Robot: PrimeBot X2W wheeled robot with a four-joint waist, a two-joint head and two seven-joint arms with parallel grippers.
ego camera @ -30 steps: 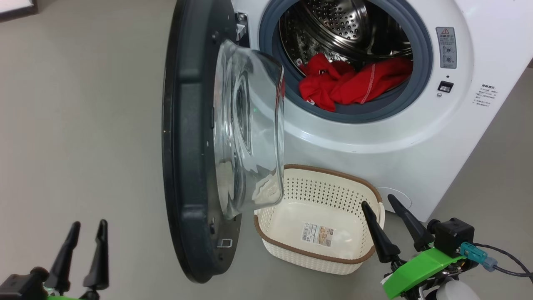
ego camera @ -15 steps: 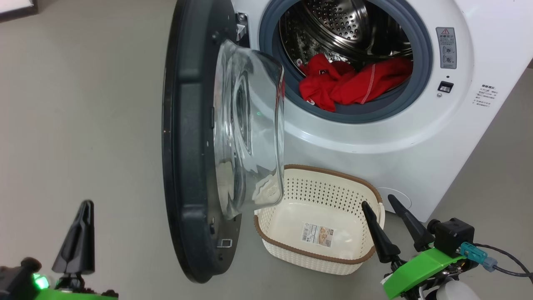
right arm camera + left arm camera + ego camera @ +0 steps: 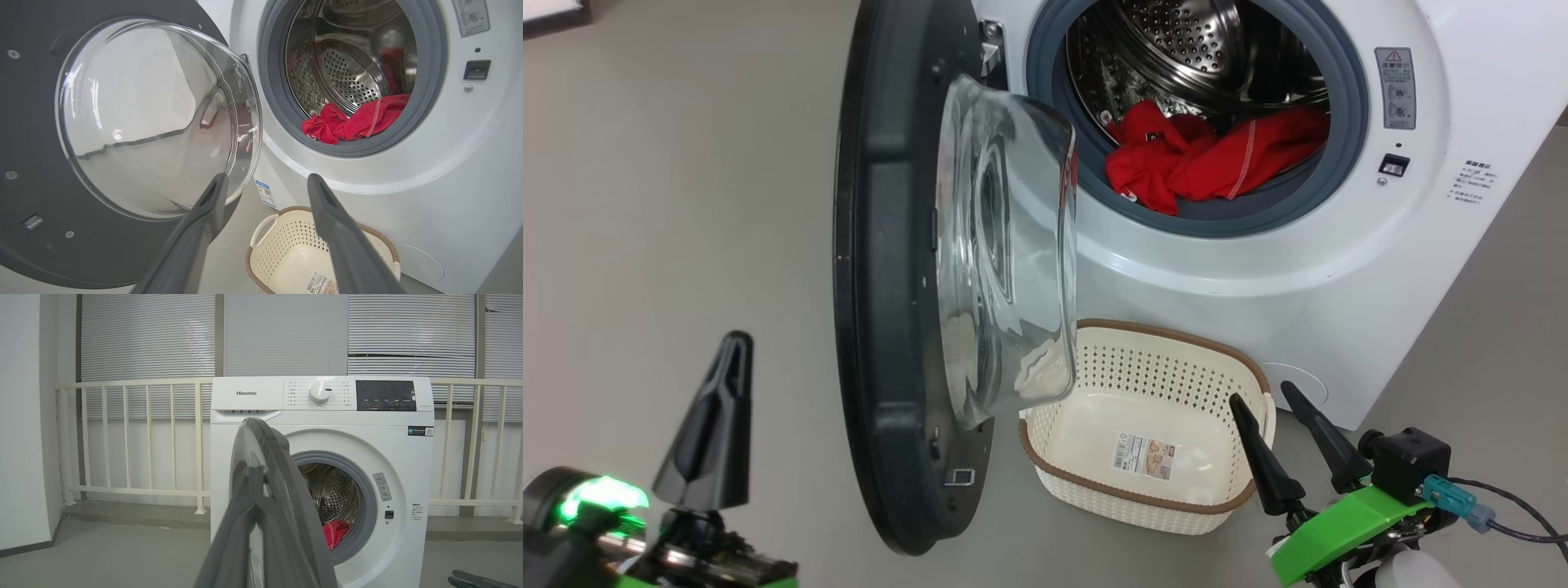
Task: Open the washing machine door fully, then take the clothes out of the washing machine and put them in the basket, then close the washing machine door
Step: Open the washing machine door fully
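Observation:
The washing machine (image 3: 1258,269) stands with its black door (image 3: 882,286) swung out, edge-on to me, the glass bowl (image 3: 1005,245) facing the drum. Red clothes (image 3: 1201,159) lie at the drum's front lip. The cream basket (image 3: 1152,371) sits on the floor below the opening, with just a sticker on its bottom. My left gripper (image 3: 737,343) is shut on nothing, left of the door's lower part and apart from it. My right gripper (image 3: 1262,394) is open by the basket's right end. The right wrist view has the open gripper (image 3: 267,177) facing the door (image 3: 32,122), clothes (image 3: 355,122) and basket (image 3: 294,253).
Grey floor (image 3: 686,163) spreads left of the door. In the left wrist view the shut gripper (image 3: 255,471) points at the door's edge (image 3: 282,465), and a white railing (image 3: 135,437) and window blinds stand behind the machine (image 3: 322,416). A cable (image 3: 1519,523) trails from my right wrist.
My left gripper has shut its fingers and risen up the head view, nearer the door. The right gripper, door, clothes and basket have stayed put; the head camera shifted slightly.

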